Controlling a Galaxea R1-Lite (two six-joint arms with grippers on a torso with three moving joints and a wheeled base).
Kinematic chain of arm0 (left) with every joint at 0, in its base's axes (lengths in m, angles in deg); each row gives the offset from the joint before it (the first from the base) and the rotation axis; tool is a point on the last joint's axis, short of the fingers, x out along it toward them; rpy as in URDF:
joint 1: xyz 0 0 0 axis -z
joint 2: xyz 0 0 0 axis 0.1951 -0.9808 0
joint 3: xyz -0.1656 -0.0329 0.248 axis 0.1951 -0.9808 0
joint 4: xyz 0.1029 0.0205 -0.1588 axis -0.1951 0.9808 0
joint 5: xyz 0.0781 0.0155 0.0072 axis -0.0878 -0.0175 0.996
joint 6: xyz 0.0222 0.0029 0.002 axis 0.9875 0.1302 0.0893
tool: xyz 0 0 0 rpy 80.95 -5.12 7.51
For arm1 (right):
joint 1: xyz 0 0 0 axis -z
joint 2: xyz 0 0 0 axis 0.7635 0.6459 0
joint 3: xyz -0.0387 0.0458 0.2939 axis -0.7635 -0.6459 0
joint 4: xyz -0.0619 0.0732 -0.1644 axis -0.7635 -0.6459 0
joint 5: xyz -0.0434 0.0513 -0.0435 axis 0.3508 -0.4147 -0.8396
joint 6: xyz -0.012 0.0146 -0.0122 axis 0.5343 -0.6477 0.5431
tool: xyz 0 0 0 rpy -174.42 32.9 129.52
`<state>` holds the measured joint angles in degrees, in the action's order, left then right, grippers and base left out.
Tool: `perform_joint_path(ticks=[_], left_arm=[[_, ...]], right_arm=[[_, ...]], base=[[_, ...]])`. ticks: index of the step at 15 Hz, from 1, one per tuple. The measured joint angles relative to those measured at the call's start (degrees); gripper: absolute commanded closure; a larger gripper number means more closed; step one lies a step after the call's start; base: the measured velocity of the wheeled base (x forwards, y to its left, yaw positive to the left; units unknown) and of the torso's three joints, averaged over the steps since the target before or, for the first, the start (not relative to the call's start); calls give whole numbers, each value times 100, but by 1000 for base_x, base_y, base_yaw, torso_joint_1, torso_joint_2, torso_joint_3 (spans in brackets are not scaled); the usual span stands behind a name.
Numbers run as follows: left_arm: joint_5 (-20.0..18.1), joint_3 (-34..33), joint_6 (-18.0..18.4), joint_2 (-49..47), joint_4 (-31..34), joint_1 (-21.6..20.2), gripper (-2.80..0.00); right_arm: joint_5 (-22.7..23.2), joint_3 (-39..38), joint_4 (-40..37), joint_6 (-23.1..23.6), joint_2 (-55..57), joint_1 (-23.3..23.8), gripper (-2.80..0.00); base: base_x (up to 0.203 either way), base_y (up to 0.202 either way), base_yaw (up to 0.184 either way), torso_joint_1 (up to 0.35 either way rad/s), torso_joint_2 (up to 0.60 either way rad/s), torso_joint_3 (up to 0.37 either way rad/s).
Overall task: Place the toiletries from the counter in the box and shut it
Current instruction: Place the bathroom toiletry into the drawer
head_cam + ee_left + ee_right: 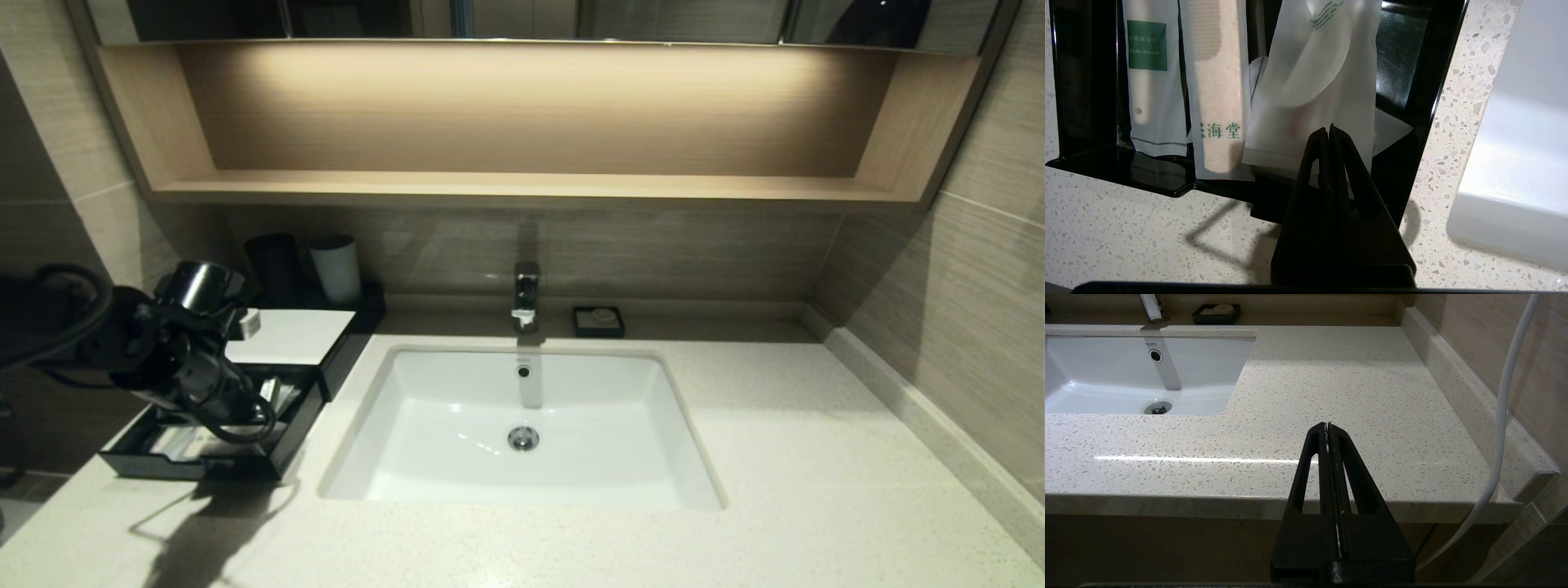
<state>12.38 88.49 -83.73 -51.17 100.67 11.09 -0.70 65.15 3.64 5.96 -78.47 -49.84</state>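
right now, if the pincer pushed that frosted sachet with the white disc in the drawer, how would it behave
The frosted plastic sachet with a white disc would probably flex: its film looks thin. It seems light, lying partly over the neighbouring packet, so it would likely slide in the glossy black drawer tray. The shut left pincer may skate over it.

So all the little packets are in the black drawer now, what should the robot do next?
Probably push the shallow black pull-out drawer tray shut under the box's flat white top. All three wrapped packets already lie inside, the tray stands pulled out, and the shut left hand hangs at its front edge, holding nothing.
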Motion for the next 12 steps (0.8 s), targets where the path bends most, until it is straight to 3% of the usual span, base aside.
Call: perform_joint_path(ticks=[12], left_arm=[[21,82,-2,-472,-326,-5,0]], right_arm=[[1,0,0,0,0,0,0]], base=[[0,0,0,0,0,0]])
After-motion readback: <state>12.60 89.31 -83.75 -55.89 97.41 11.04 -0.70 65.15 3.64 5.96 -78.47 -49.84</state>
